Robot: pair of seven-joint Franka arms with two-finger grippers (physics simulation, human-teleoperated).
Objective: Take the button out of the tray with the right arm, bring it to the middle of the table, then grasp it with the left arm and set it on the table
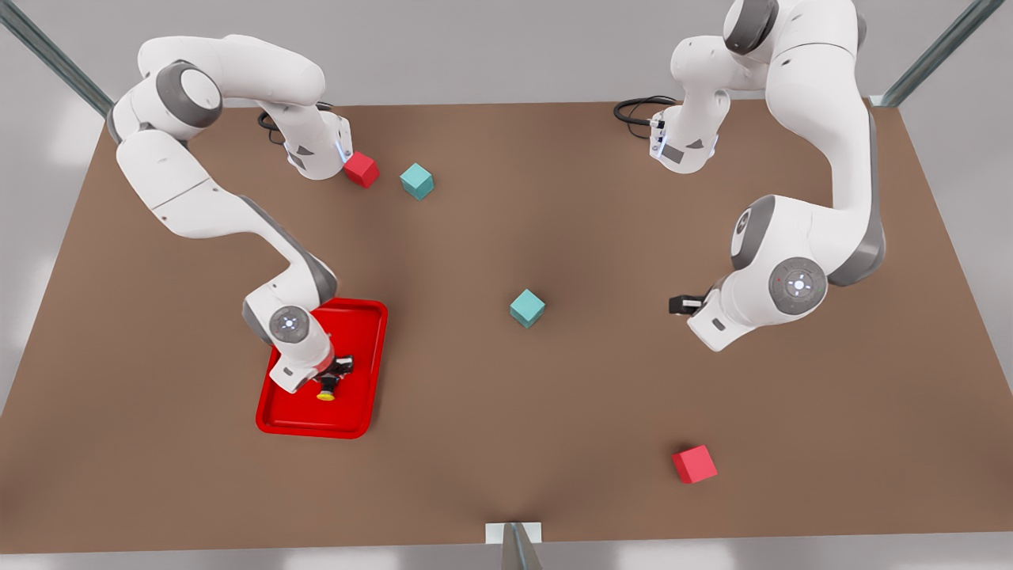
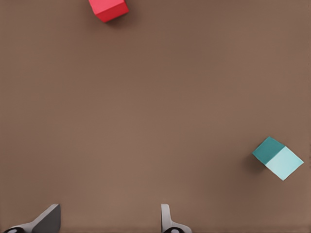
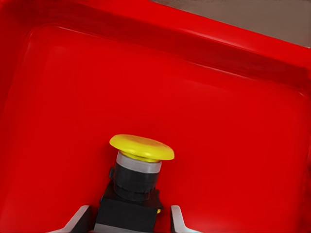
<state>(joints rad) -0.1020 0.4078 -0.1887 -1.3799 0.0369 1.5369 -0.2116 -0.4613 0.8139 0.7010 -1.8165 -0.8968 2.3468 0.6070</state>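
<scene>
button (image 3: pixel 141 170): closest to the right wrist camera, lying in the tray with its yellow cap pointing away from the gripper and its black body between the two fingertips; in the front view it sits near the middle of the tray's floor.
right gripper (image 1: pixel 332 378): down inside the tray, jaws set to either side of the button's black base; from the wrist view they look closed against it, though firm contact is my reading, not certain.
why this grip: taking the square body rather than the round cap probably gives flat faces to pinch and leaves the cap free for the handover.
tray (image 1: pixel 366 313): glossy red, resting on the table (image 1: pixel 506 412) near the edge at the front view's left.
left gripper (image 2: pixel 109 218): waits above bare table at the opposite side, jaws apart and empty, likely kept clear until the button reaches the middle.
cubes: a teal cube (image 1: pixel 527 308) lies near the table's centre, a red cube (image 1: pixel 694 464) towards the near edge; another red and teal pair sit by the far edge.
stage: grasp in hand, lift not yet made.
</scene>
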